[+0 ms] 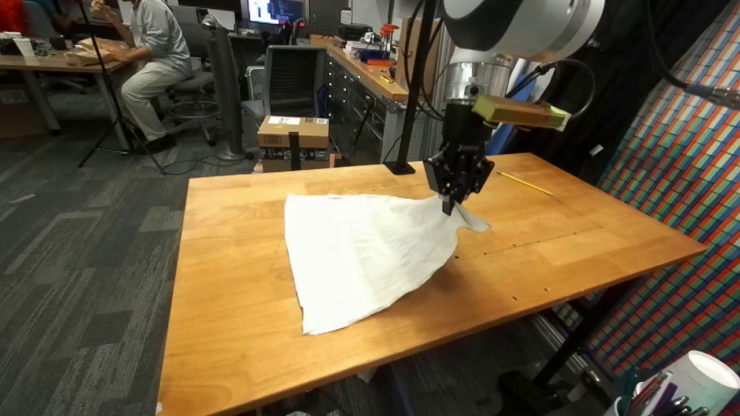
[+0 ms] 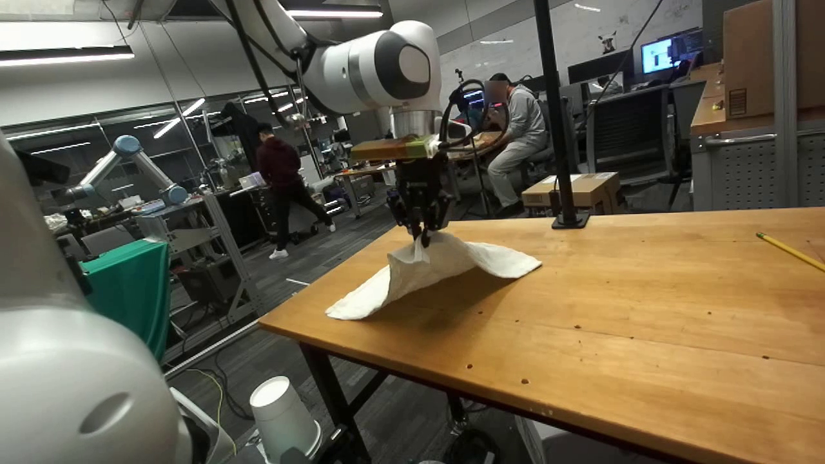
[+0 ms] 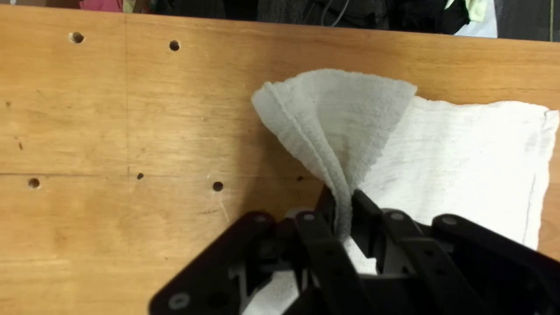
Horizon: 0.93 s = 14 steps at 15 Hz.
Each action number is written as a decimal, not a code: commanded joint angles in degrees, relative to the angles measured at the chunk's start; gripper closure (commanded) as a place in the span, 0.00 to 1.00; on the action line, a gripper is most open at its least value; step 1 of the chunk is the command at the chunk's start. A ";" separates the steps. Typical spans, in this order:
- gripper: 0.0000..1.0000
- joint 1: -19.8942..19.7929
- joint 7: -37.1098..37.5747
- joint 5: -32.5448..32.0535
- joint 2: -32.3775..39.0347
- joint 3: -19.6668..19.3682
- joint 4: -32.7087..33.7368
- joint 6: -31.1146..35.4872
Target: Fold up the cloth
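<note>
Wooden table (image 1: 219, 323) bore a white cloth (image 1: 358, 260), one edge held aloft

Grey patchwork carpet (image 1: 110, 260) ran around the table, whose smooth honey-toned planks were dotted with small round holes (image 3: 218, 186). The cloth sat on that wood, thin and faintly wrinkled, part of it lying flat and one edge raised. I saw the black gripper (image 1: 451, 204) with its jaws clenched on that edge, squeezing the fabric into a narrow pleat. In an exterior view, a limp flap (image 1: 477, 222) poked toward four o'clock from the gripper, while the flat part spread toward eight and finished in a straight side. A slim yellow pencil (image 1: 523, 183) lay between two and three, a black post (image 1: 407, 124) stood toward ten, and brown cardboard boxes (image 1: 274, 140) were stacked farther out. In an exterior view, the lifted fabric made a tent-like peak (image 2: 441, 248), its corners down on the table, between seven and eight o'clock and just past three. In the wrist view, a fan-shaped fold (image 3: 350, 113) widened toward twelve, its hem a raised ridge.
</note>
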 commanded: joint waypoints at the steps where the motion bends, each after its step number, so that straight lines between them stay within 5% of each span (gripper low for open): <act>1: 0.92 0.85 0.35 -2.56 4.36 0.44 9.47 -3.81; 14: 0.93 9.34 0.96 -13.83 29.08 2.28 44.00 -13.32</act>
